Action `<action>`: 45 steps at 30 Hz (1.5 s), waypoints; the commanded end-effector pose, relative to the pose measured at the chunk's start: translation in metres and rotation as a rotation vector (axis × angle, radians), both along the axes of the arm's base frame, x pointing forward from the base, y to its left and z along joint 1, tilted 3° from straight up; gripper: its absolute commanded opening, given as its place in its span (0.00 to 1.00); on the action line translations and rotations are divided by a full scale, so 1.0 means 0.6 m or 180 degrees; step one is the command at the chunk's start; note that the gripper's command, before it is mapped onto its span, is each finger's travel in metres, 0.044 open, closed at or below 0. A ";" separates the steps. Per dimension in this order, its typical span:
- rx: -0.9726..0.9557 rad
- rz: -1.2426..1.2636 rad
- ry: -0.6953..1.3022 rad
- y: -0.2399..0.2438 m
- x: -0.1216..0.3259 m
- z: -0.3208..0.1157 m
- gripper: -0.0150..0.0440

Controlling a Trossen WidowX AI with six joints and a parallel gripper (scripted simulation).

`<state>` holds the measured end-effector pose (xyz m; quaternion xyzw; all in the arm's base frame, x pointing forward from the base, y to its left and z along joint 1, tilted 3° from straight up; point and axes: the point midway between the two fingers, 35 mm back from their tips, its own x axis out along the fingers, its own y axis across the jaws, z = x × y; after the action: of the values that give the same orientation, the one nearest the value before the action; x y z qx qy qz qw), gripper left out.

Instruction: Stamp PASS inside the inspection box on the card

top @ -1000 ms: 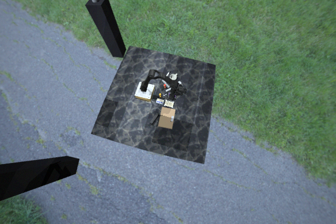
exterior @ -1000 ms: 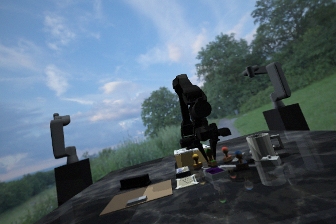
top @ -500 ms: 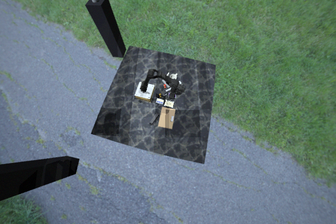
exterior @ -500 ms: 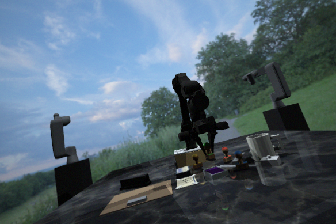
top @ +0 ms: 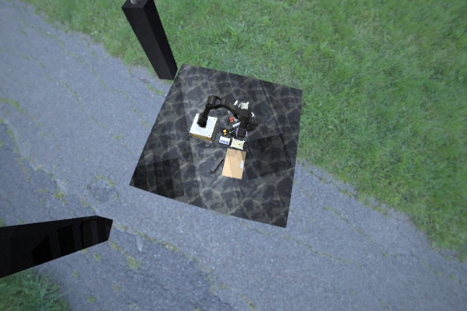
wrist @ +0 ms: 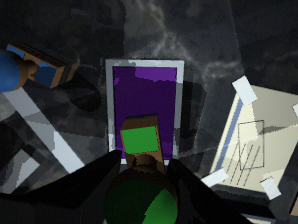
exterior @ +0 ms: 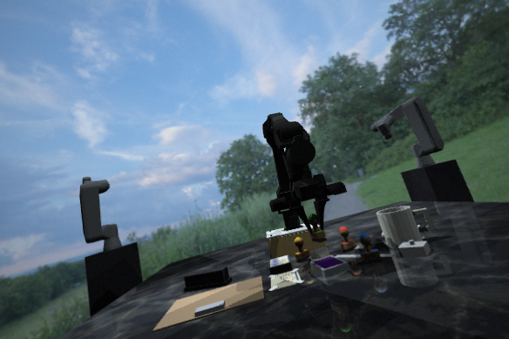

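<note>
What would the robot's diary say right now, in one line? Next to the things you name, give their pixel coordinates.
jaws [exterior: 317, 228]: shut on green stamp [exterior: 319, 234] [wrist: 140, 140] | box: unstamped

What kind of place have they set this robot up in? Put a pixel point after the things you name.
It looks like an outdoor spot, perhaps a park or countryside path: grass, a cracked paved path and leafy trees surround the dark tabletop [top: 160, 149] [exterior: 144, 306].
</note>
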<state>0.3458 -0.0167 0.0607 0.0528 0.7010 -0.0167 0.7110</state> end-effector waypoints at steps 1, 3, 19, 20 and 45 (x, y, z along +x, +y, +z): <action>0.0000 0.0001 -0.0030 -0.027 -0.003 0.005 0.25; -0.0004 0.0008 -0.0030 -0.046 -0.007 0.004 0.25; -0.0026 0.0054 -0.0024 -0.162 -0.043 -0.001 0.25; -0.0026 0.0054 -0.0024 -0.162 -0.043 -0.002 0.25; -0.0027 0.0054 -0.0032 -0.162 -0.041 -0.029 0.25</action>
<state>0.3213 -0.1137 0.0464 0.0463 0.6965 -0.0150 0.7159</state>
